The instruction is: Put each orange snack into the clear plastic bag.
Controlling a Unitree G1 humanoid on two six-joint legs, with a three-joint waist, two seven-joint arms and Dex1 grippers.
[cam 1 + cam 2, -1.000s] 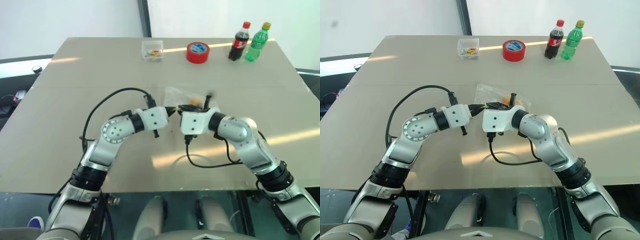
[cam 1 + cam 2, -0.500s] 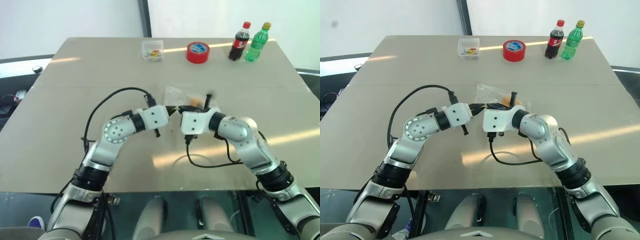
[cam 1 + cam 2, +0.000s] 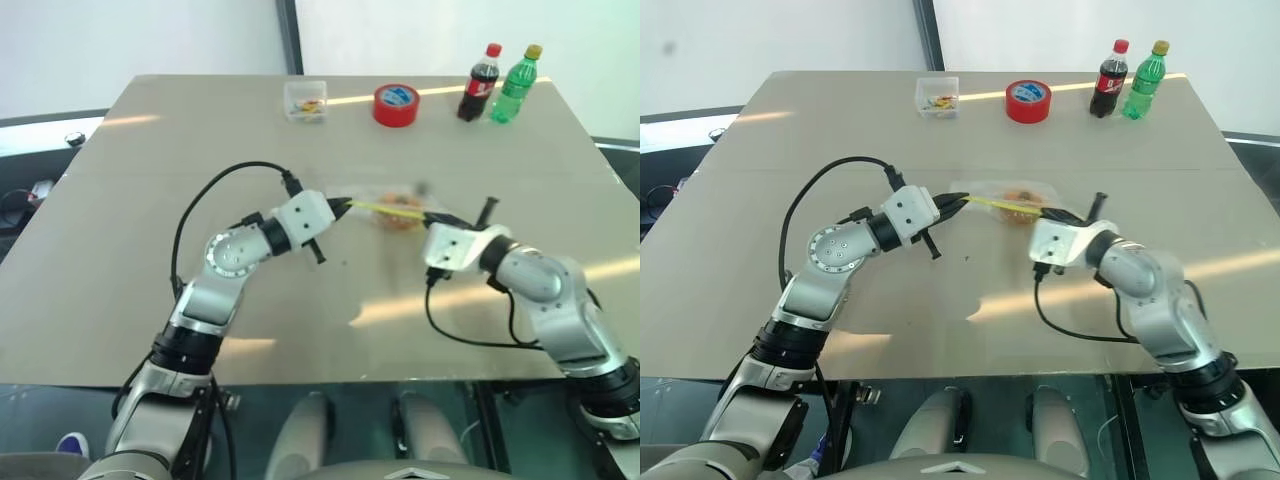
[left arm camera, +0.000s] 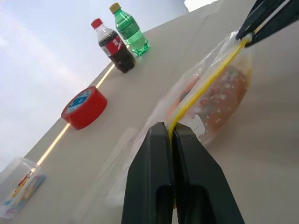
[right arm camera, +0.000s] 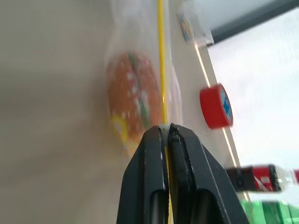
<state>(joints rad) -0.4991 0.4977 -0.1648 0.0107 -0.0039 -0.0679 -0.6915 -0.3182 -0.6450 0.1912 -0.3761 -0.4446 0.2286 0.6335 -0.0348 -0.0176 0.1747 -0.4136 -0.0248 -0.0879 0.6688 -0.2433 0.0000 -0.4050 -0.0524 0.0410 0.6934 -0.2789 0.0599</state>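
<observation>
Both grippers clamped on the bag's yellow strip: left gripper [image 4: 173, 133] at one end, right gripper [image 5: 165, 127] at the other. Bag [image 3: 1015, 200] mid-table, stretched between them, orange snacks [image 4: 229, 95] inside.

- clear plastic bag [image 4: 205, 100]: see-through, with a yellow strip along its mouth.
- orange snack [image 5: 133, 105] inside the bag: orange with pale speckles, a reddish-green band down its middle and a yellow bit at one end.
- tape roll [image 3: 396, 104]: red, with a blue-and-white inner ring.
- cola bottle [image 3: 480, 83]: dark, red cap and label.
- soda bottle [image 3: 516, 84]: green, yellow cap.
- small box [image 3: 305, 100]: clear, with yellow and red bits inside.
- table [image 3: 150, 200]: plain beige.
- Gripper fingers [image 4: 154, 186]: black.
</observation>
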